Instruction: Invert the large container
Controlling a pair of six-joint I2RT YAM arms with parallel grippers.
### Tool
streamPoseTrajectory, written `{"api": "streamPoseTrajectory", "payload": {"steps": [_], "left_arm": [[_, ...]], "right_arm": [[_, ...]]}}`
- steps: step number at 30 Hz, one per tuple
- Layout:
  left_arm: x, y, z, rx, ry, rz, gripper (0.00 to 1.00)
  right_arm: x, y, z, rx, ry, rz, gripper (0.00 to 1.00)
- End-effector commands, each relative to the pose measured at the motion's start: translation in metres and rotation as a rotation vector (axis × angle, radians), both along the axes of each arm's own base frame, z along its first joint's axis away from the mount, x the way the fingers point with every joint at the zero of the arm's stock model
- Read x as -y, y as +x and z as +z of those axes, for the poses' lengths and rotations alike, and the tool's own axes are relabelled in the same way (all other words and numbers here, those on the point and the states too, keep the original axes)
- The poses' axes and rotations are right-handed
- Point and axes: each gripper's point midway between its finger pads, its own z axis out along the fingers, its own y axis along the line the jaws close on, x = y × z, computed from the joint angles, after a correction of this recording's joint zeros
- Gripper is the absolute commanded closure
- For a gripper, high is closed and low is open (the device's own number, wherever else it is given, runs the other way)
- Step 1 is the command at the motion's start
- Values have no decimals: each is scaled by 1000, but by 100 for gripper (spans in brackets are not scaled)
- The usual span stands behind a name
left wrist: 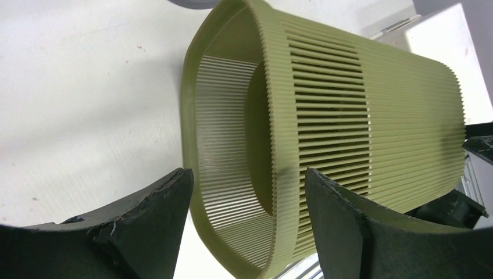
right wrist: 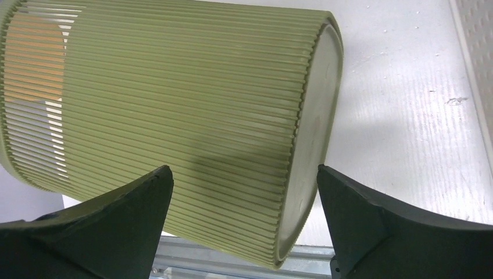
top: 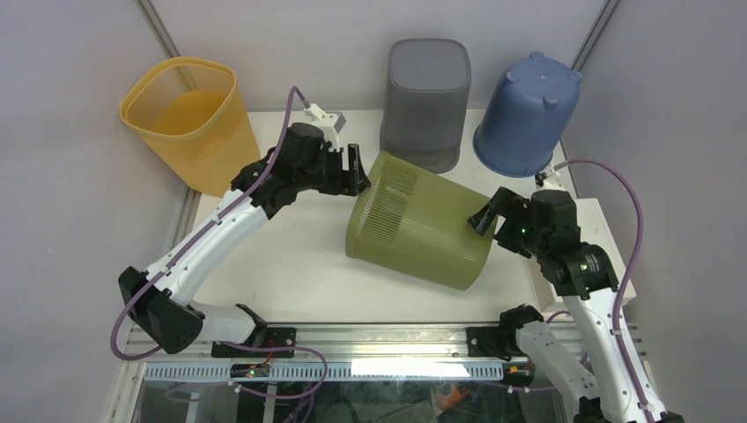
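Observation:
The large olive-green ribbed container [top: 418, 225] lies on its side mid-table, open mouth toward the back left, flat base toward the front right. My left gripper [top: 359, 172] is open at the mouth. In the left wrist view [left wrist: 247, 174] its jaws stand either side of the rim wall of the container [left wrist: 349, 104], without clear contact. My right gripper [top: 484, 214] is open at the base end. In the right wrist view [right wrist: 244, 171] its jaws straddle the base edge of the container [right wrist: 174, 99], apart from it.
A yellow mesh bin [top: 185, 119] stands at the back left. A dark grey bin [top: 425, 101] and an upturned blue bucket [top: 528, 110] stand at the back. A white block [top: 601, 220] sits at the table's right edge. A metal rail [top: 379, 339] runs along the front.

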Motion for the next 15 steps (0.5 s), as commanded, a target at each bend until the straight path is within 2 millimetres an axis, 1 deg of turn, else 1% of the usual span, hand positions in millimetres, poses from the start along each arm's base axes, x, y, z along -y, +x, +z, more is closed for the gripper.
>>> {"api": "streamPoseTrajectory", "payload": {"steps": [1,4,7,11,15], "left_arm": [[-14,-3,-1,25,38,26,28],[-15,0,-8,20,60,32,31],[-13,3,-18,3,78,27,35],[-13,5,-32,-21,104,29,39],[-11,4,-43,-43,113,18,40]], "right_arm": [[11,-1,3,19,-35,-41,1],[3,-1,0,14,-14,1,1],[-10,1,4,36,34,54,3],[-24,2,7,60,99,104,8],[-39,1,13,75,189,146,15]]}}
